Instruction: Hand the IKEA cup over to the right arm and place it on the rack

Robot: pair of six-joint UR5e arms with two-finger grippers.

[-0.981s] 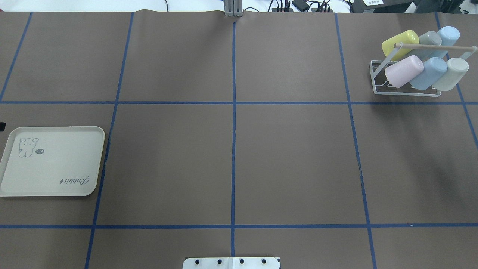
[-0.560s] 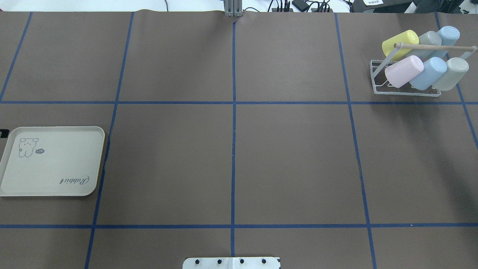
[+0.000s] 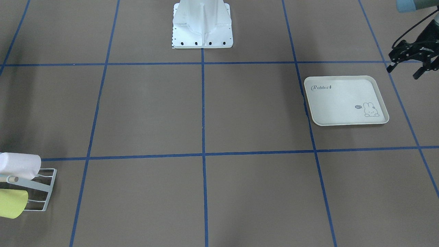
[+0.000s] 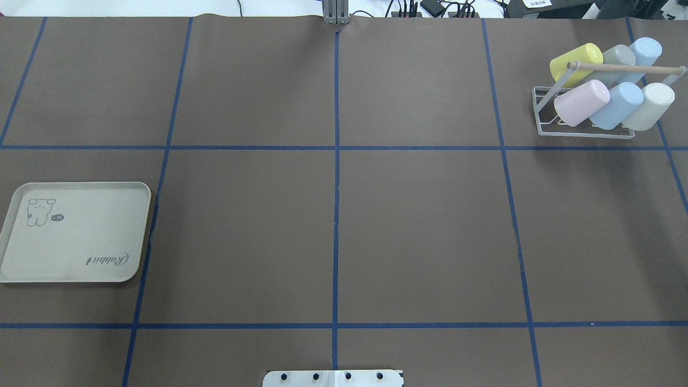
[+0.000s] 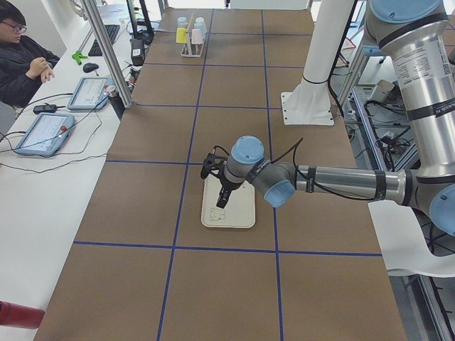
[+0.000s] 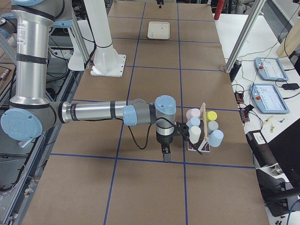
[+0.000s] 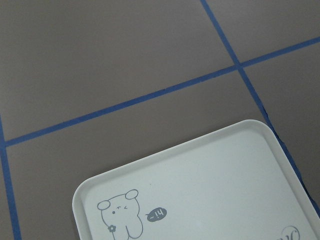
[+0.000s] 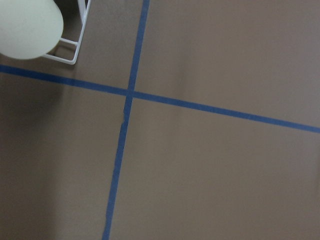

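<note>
The left pincer (image 3: 404, 71), partly cut off, hangs apart and empty near the tray (image 3: 349, 124). The right pincer (image 6: 166, 157), beside the rack (image 4: 583, 135), is open and empty.

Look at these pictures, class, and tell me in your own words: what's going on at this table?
Nothing is being handled at this moment. Six pastel plastic cups sit tilted on the small white wire rack at the far right of the brown table. The cream rabbit-printed tray on the left lies bare. The left arm's black two-finger hand hangs open and empty near the tray. The right arm's hand hovers by the rack; it is open and empty.
</note>
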